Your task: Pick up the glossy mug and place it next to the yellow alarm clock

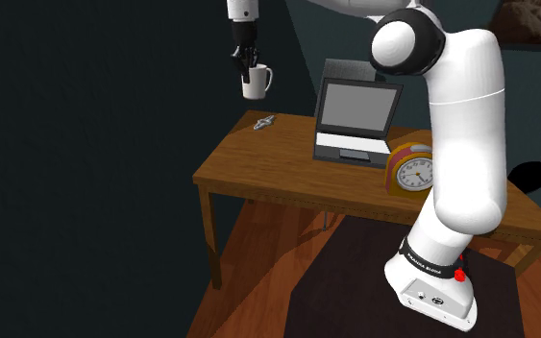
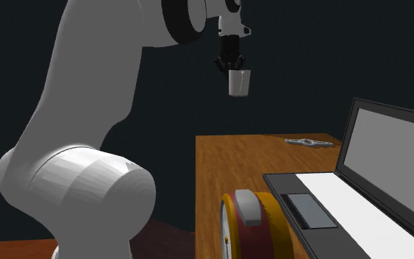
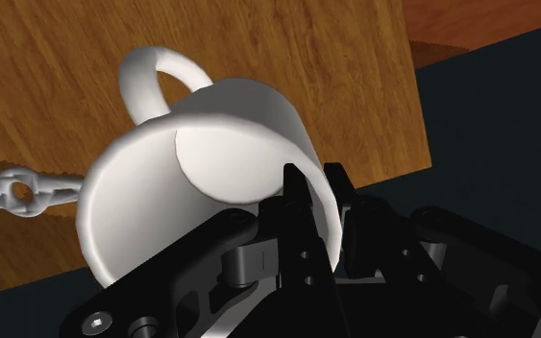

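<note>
The black gripper (image 1: pixel 247 61) hangs high above the far corner of the wooden table (image 1: pixel 258 175), at the shoulder view's left, and it is pinched on the rim of a glossy white mug (image 1: pixel 256 84). In the wrist view its fingers (image 3: pixel 299 219) stand only a narrow gap apart with the mug's wall caught between them: one fingertip reaches inside the cup and the other lies against the outside (the grip sits on the part of the rim away from the handle). The mug is in the air, clear of the table top and touching nothing but the gripper. It hangs mouth up and a little tilted just under the hand, and its handle points to the shoulder view's right. Seen from the wrist, the table's edge runs beneath the mug, with a dark area beyond it.

A small grey metal piece (image 1: pixel 263 122) lies flat on the table near that far corner, below the mug and apart from it. An open laptop (image 1: pixel 355 120) stands further along the table, its screen plain grey. The yellow alarm clock (image 1: pixel 412 171), with a red band and a white dial, stands upright on the table just beside the laptop's front corner, at the shoulder view's right, well apart from the mug. The white arm (image 1: pixel 465 134) rises from the lower right of the shoulder view and arches over the laptop toward the gripper
</note>
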Action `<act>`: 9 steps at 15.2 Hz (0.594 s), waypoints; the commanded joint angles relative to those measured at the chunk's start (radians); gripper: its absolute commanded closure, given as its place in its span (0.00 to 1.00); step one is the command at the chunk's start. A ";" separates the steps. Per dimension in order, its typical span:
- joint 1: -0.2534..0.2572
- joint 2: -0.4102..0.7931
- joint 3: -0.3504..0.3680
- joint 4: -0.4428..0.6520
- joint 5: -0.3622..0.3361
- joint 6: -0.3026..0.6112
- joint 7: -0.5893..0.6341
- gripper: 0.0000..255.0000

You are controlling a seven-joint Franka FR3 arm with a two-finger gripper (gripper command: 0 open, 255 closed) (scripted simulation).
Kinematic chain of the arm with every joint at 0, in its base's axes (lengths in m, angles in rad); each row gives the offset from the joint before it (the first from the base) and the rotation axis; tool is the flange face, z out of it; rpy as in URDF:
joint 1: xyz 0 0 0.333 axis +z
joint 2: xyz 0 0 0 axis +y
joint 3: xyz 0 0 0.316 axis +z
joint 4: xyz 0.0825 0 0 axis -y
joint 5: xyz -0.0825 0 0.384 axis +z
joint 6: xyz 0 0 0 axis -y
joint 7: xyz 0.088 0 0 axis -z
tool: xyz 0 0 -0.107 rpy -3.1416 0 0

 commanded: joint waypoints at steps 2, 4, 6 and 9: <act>-0.012 -0.111 -0.005 -0.161 -0.001 0.050 -0.016 1.00; -0.024 -0.208 -0.012 -0.300 -0.003 0.093 -0.033 1.00; -0.036 -0.295 -0.020 -0.417 -0.006 0.126 -0.052 1.00; -0.053 -0.413 -0.035 -0.568 -0.012 0.161 -0.081 1.00</act>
